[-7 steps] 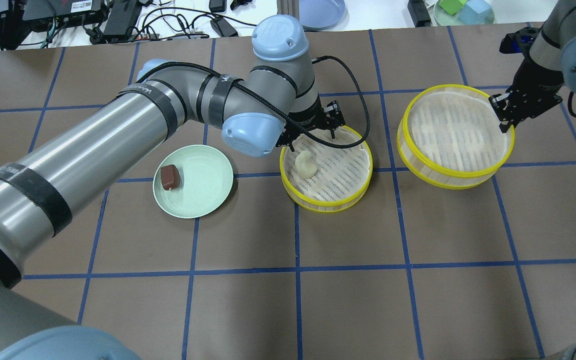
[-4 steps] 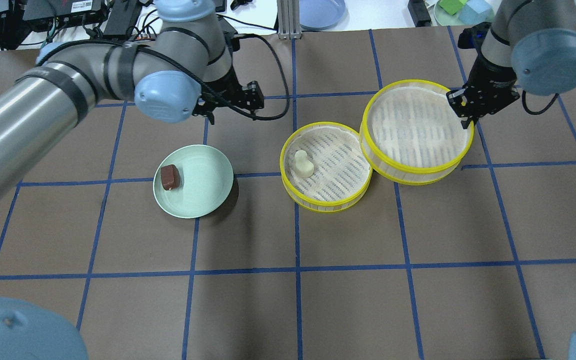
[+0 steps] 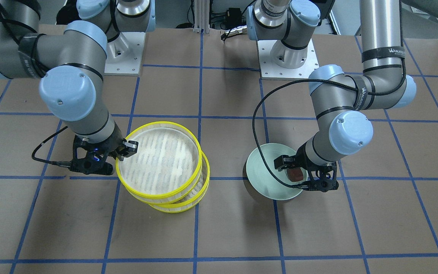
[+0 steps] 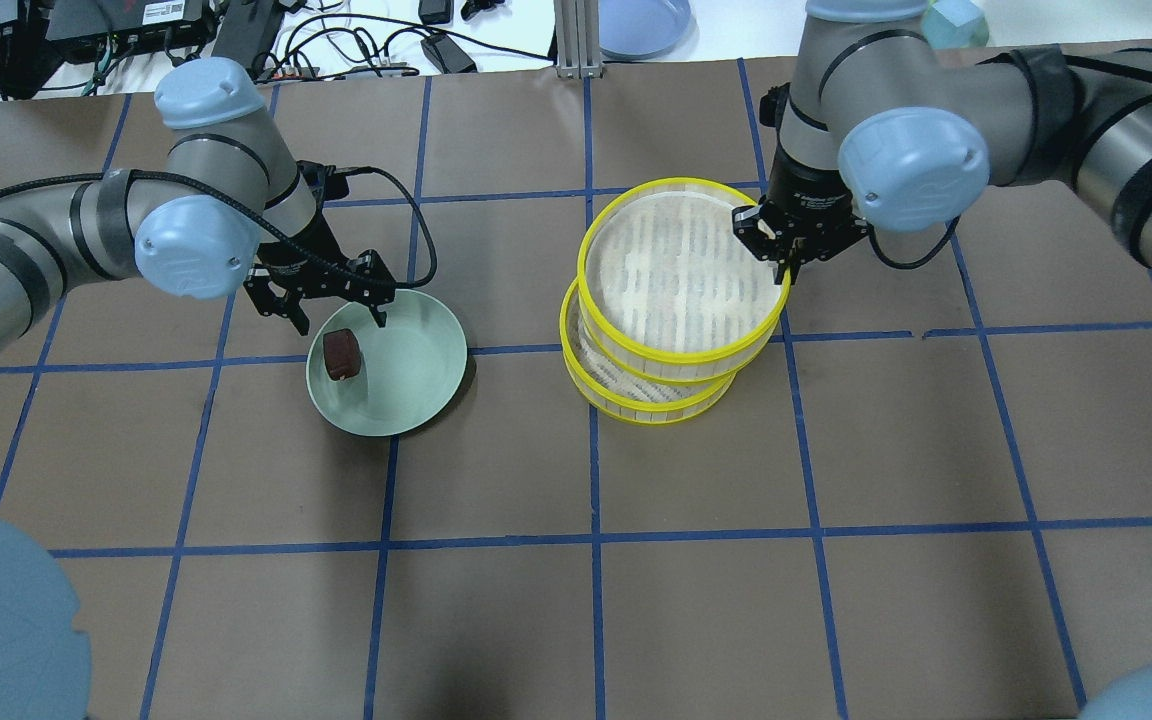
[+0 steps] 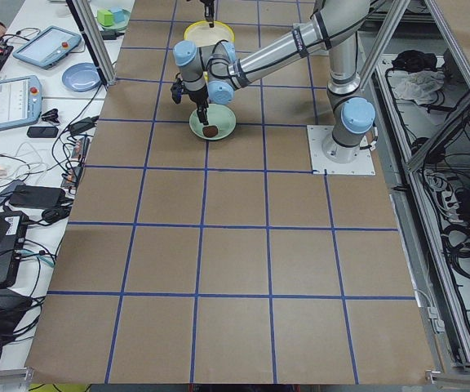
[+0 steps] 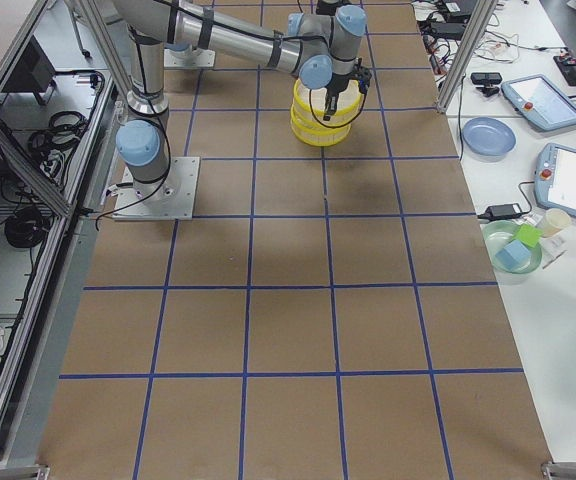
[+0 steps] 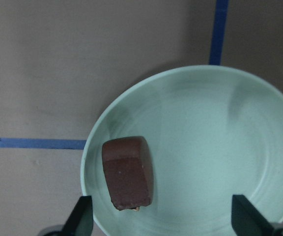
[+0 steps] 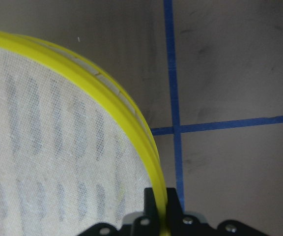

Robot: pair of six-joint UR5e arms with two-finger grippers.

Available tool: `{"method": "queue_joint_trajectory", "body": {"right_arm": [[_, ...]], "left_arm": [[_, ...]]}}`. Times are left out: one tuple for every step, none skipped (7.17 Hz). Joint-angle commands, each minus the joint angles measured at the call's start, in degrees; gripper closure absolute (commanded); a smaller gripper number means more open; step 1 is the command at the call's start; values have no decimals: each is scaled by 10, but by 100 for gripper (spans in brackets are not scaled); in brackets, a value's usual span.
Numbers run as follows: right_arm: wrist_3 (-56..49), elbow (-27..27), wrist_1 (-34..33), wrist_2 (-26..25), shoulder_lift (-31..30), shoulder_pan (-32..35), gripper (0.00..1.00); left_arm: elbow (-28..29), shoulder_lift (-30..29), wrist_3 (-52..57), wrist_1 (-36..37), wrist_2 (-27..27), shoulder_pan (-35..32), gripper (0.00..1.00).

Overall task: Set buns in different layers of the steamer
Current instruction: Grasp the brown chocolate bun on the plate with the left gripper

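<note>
The dark reddish-brown bun point(image 4: 342, 355) lies on the left part of the pale green plate point(image 4: 411, 375). My left gripper point(image 4: 331, 305) is open just above it, with the bun point(image 7: 127, 172) between its fingertips point(image 7: 82, 219) and nearer one of them. My right gripper point(image 4: 781, 262) is shut on the yellow rim of the upper steamer tray point(image 4: 676, 270) and holds it slightly offset over the lower tray point(image 4: 636, 402). The rim point(image 8: 107, 98) runs between the right fingers. The cream-white bun is hidden under the upper tray. From the front, the trays point(image 3: 158, 163) overlap.
A blue plate point(image 4: 641, 20), cables and electronics point(image 4: 136, 30) lie beyond the table's far edge. A green bowl of blocks point(image 6: 513, 250) and tablets point(image 6: 568, 180) sit on the side bench. Brown paper with blue tape lines point(image 4: 596, 540) covers the table.
My right gripper has carried the upper tray left until it sits over the lower tray, covering the cream bun. My left gripper has moved from the lower tray to above the brown bun.
</note>
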Motion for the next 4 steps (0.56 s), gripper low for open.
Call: {"method": "queue_joint_trajectory", "body": {"right_arm": [[14,2,-8,-2,17,13,100],[14,3,-10,-3,27,18,100],[14,3,-23,-4,33,23,100],[14,5,-29,-4,42,23,100]], "left_arm": [[-19,-14,6,-1,2,8,0],[-25,-19,7,2,0,8,3],[-25,-26,8,5,-3,8,9],[-21,-34,12,16,-1,8,33]]}}
